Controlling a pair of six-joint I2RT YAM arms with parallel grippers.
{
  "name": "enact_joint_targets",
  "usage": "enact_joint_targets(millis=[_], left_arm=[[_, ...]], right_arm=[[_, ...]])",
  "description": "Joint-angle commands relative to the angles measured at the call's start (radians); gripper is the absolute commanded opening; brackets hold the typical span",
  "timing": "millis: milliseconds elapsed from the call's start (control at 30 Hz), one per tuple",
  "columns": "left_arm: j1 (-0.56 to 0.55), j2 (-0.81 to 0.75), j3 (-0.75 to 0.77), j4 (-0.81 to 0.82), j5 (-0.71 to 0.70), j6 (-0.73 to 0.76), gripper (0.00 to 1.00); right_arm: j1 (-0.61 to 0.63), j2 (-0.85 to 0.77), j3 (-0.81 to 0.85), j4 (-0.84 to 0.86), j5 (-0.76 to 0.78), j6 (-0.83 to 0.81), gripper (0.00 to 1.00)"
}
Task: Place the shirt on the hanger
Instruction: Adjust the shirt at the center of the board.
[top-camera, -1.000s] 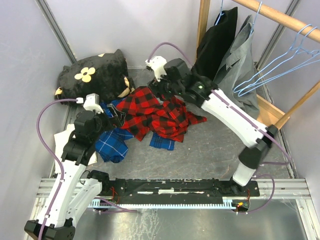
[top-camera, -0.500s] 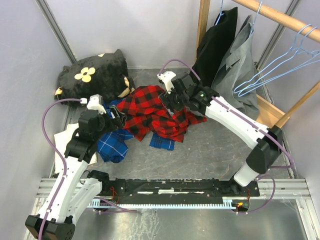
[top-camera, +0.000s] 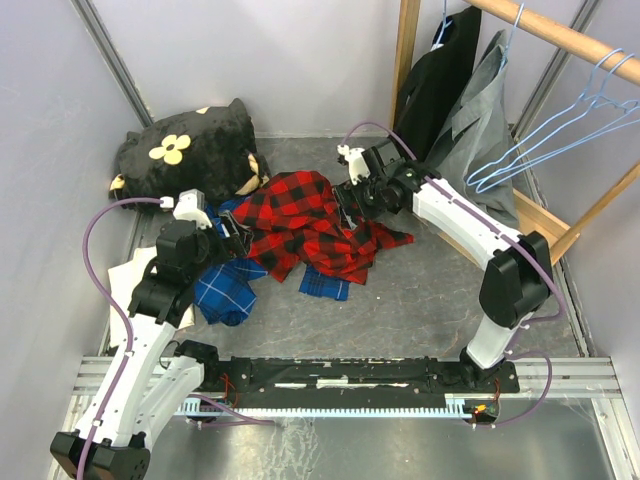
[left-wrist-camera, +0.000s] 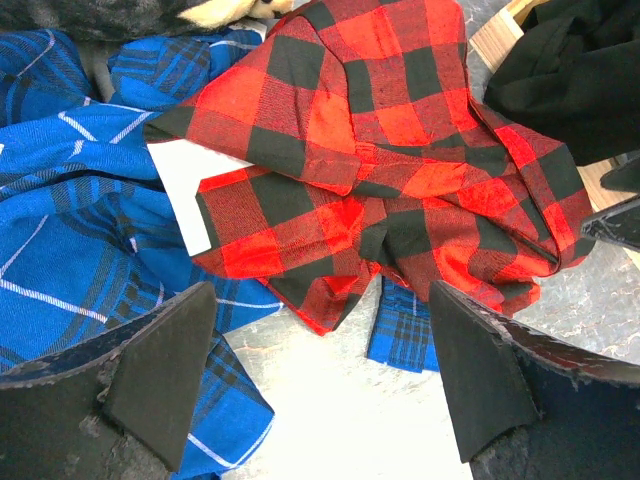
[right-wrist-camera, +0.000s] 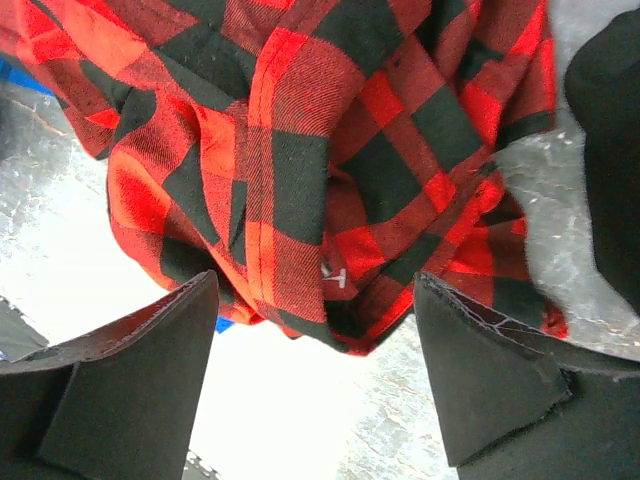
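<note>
Shirt (top-camera: 305, 222) lies crumpled between the spread left hand (top-camera: 236, 236) and right hand (top-camera: 349, 205)

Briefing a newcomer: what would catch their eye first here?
The red-and-black plaid shirt lies crumpled in the middle, partly over a blue plaid shirt. The left gripper and right gripper hover open at its sides. Light-blue hangers hang from the wooden rail, far right.
</note>
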Motion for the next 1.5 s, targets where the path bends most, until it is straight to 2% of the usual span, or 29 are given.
enact_joint_targets(millis=[0, 133, 267, 500, 633, 667, 900, 1167, 1300, 1467], left_arm=[[0.0, -0.009, 0.005, 0.021, 0.005, 0.015, 0.93], [0.0, -0.008, 0.004, 0.022, 0.006, 0.015, 0.93], [0.0, -0.004, 0.004, 0.022, 0.006, 0.015, 0.93], [0.0, -0.002, 0.005, 0.021, 0.007, 0.015, 0.93], [-0.001, -0.006, 0.005, 0.022, 0.008, 0.015, 0.93], [0.0, -0.005, 0.004, 0.022, 0.008, 0.016, 0.93], [0.0, -0.017, 0.003, 0.024, 0.026, 0.02, 0.93], [0.0, -0.021, 0.001, 0.026, 0.035, 0.024, 0.93], [0.0, -0.025, 0.0, 0.027, 0.037, 0.027, 0.93], [0.0, -0.023, -0.001, 0.028, 0.041, 0.027, 0.93]], right_arm=[[-0.006, 0.013, -0.028, 0.04, -0.107, 0.049, 0.86], [-0.005, 0.012, -0.067, 0.069, -0.146, 0.072, 0.85], [-0.004, -0.021, -0.141, 0.153, -0.224, 0.133, 0.75], [0.047, -0.12, -0.195, 0.305, -0.327, 0.248, 0.25], [0.1, -0.177, -0.193, 0.423, -0.364, 0.319, 0.02], [0.111, -0.193, -0.187, 0.446, -0.364, 0.334, 0.0], [0.168, -0.374, -0.15, 0.554, -0.213, 0.356, 0.0], [0.21, -0.554, -0.042, 0.581, -0.066, 0.229, 0.0], [0.212, -0.607, 0.051, 0.568, 0.016, 0.153, 0.0], [0.212, -0.593, 0.239, 0.511, 0.068, 0.072, 0.0]])
